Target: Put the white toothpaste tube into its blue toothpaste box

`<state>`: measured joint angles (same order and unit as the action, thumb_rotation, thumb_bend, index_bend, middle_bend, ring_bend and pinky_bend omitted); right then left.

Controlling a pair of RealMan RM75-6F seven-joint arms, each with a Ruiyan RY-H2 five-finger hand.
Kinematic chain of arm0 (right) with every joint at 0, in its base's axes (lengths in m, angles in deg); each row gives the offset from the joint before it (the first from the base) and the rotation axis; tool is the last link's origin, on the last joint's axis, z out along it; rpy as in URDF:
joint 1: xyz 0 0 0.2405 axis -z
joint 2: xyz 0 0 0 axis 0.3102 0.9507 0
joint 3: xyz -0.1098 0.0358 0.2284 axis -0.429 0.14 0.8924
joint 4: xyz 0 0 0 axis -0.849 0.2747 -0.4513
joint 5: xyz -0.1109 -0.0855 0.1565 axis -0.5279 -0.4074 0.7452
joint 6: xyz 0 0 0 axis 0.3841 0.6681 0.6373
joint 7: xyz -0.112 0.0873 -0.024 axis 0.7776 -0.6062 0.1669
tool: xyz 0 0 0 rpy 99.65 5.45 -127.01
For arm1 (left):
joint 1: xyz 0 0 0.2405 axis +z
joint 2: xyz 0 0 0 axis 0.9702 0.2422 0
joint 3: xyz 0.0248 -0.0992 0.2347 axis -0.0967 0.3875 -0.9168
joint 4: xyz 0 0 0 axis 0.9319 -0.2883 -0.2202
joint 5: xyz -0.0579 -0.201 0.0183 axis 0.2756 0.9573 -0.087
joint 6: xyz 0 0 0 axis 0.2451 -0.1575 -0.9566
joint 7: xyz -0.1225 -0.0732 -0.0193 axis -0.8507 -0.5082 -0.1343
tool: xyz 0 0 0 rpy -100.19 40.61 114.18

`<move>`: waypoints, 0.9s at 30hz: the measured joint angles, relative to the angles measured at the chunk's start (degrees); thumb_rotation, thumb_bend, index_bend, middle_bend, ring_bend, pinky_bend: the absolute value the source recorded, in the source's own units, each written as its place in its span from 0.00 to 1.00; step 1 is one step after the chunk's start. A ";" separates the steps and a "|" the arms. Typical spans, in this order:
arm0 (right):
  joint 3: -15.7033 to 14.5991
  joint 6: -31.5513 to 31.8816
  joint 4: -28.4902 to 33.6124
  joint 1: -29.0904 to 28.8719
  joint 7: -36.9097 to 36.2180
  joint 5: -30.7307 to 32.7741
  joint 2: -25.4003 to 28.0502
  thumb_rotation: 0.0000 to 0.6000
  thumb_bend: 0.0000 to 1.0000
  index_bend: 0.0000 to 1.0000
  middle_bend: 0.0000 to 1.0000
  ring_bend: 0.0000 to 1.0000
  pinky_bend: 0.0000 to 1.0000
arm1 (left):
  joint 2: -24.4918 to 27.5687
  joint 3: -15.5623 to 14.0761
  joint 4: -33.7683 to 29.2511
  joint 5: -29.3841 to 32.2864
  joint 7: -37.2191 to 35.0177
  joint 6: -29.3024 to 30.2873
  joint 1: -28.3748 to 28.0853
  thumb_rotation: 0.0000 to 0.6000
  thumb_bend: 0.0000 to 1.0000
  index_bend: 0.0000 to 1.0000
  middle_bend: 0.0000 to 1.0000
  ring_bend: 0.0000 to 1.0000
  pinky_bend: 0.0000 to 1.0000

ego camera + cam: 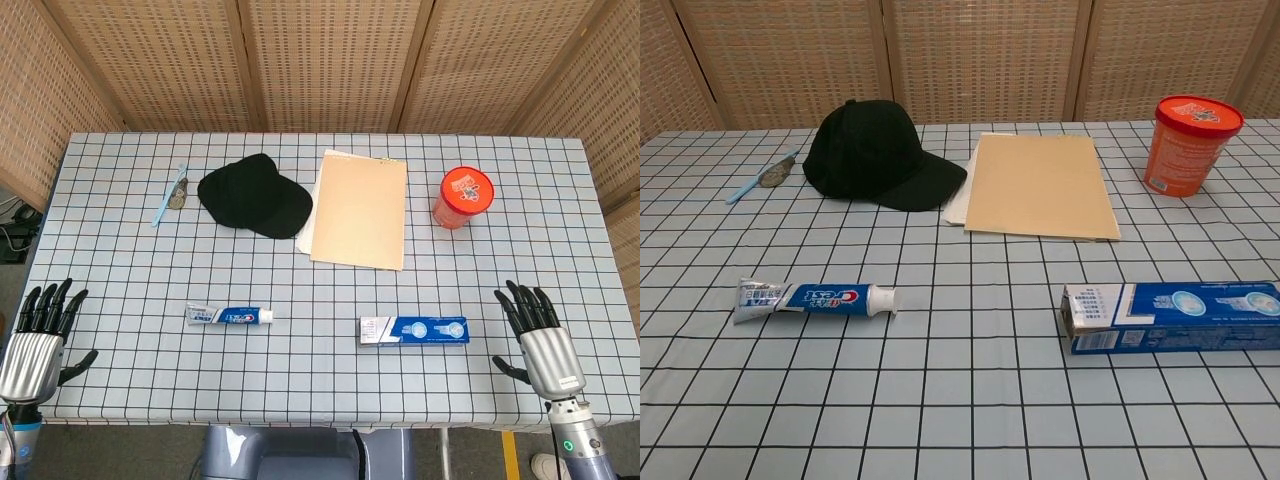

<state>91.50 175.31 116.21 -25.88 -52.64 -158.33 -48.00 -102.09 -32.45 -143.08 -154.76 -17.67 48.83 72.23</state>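
My left hand (35, 340) and right hand (540, 335) hover spread and empty. The toothpaste tube (229, 315) lies left of the toothpaste box (414, 329), well apart.

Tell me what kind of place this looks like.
Probably a staged tabletop test setup, not a home: a table under a grid-checked cloth, woven screens closing it in, and unrelated items laid out, such as a black cap and a toothpaste tube.

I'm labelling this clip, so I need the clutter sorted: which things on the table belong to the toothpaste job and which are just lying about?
Belong to the job:
toothpaste tube
toothpaste box
left hand and right hand, both open and empty

Just lying about:
black cap
tan folder
orange tub
blue toothbrush
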 measured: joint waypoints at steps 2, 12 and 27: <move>0.05 -0.10 0.05 -0.03 0.01 0.14 0.00 1.00 0.15 0.02 0.00 0.00 0.00 | 0.01 0.05 -0.05 0.09 0.10 -0.27 -0.13 1.00 0.15 0.13 0.00 0.00 0.01; 0.32 -0.59 -0.46 -0.14 0.61 0.80 -0.39 1.00 0.15 0.02 0.00 0.00 0.00 | -0.23 1.15 -1.52 0.66 2.01 -4.73 -3.10 1.00 0.16 0.25 0.06 0.10 0.11; 1.31 -2.81 -2.85 -0.71 1.28 3.69 -1.75 1.00 0.15 0.02 0.00 0.00 0.00 | -3.77 5.18 -4.98 11.41 14.58 -23.91 -13.63 1.00 0.17 0.28 0.08 0.10 0.12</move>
<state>92.81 172.50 113.37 -26.59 -51.35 -154.65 -49.75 -105.86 -27.27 -148.06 -143.35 -3.09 24.92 58.61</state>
